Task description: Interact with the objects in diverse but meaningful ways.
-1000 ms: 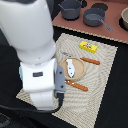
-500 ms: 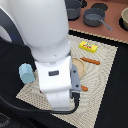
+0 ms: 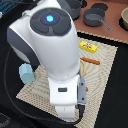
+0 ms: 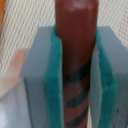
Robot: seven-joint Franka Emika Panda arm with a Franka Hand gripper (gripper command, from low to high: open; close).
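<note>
Surface: dark table (image 3: 112, 75) with one pale woven mat (image 3: 102, 75)
Pots: two grey pots (image 3: 95, 19) at the far edge, off the mat
Packet: one yellow rectangular packet (image 3: 88, 47) on the mat
Cup: one pale blue cup-like container (image 3: 26, 74) at the mat's corner on the exterior view's left
Sausage: one dark red-brown sausage (image 4: 76, 55) pinched between the gripper (image 4: 76, 80) pads
Change: arm now hides more of the mat than a second ago
</note>
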